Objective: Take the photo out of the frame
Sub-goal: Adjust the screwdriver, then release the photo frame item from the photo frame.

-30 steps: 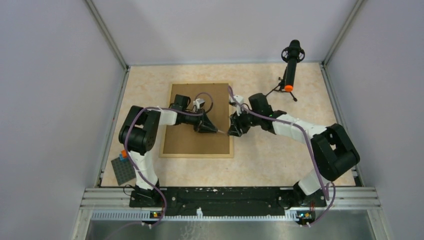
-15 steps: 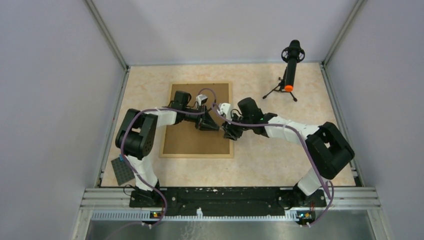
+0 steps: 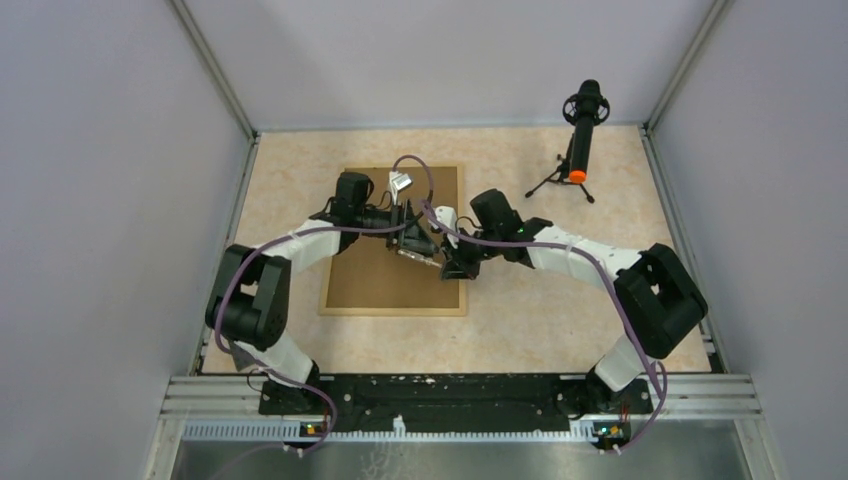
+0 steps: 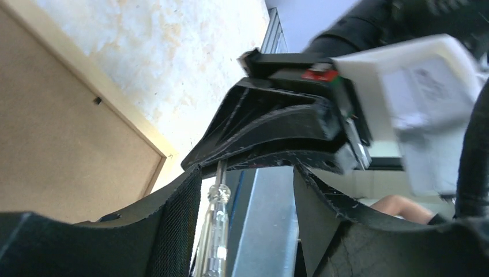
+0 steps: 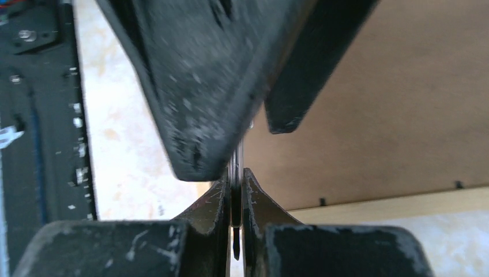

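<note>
The frame (image 3: 372,285) lies face down, its brown fibreboard back (image 4: 52,127) up inside the light-wood edge (image 5: 403,202). The photo is hidden under that board. Both grippers meet above the frame's right part. A screwdriver with a clear handle (image 4: 214,231) runs between them. My right gripper (image 5: 236,176) is shut on its thin metal shaft (image 5: 237,158), seen too as the right gripper (image 3: 452,262) from above. My left gripper (image 4: 247,173) is open, and the handle leans against its left finger (image 4: 173,219). From above the left gripper (image 3: 423,243) points right.
A black microphone (image 3: 583,120) on a small tripod stands at the back right. Grey walls close the table on three sides, and a metal rail (image 3: 460,395) runs along the near edge by the arm bases.
The left gripper has opened off the screwdriver and the right gripper has shut on its shaft. The right gripper shifted slightly left and nearer; the left elbow swung outward to the left.
</note>
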Action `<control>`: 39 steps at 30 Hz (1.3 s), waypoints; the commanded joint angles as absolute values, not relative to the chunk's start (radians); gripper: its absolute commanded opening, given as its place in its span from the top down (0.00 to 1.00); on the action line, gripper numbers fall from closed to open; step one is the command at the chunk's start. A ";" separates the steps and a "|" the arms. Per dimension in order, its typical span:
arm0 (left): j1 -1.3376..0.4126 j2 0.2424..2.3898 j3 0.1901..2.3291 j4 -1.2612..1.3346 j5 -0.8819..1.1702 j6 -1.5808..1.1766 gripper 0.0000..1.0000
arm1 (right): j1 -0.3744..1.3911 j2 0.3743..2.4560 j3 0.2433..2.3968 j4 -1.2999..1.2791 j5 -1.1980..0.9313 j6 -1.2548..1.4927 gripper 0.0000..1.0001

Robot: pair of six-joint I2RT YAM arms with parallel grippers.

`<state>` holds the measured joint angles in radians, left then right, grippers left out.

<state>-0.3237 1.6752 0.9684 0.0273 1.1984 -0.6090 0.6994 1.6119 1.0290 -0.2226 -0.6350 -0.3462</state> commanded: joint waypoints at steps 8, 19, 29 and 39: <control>-0.319 1.558 0.868 0.122 1.310 -0.390 0.39 | 0.662 1.598 1.082 -0.305 -0.883 -0.270 1.00; -0.345 1.602 0.904 0.005 1.312 -0.281 0.45 | 0.660 1.609 1.094 -0.299 -0.913 -0.243 1.00; -0.353 1.624 0.912 -0.018 1.313 -0.269 0.87 | 0.657 1.640 1.120 -0.316 -0.934 -0.234 1.00; -0.330 1.732 0.829 0.245 1.112 -0.539 1.00 | 0.478 1.567 1.017 -0.259 -0.702 -0.098 0.42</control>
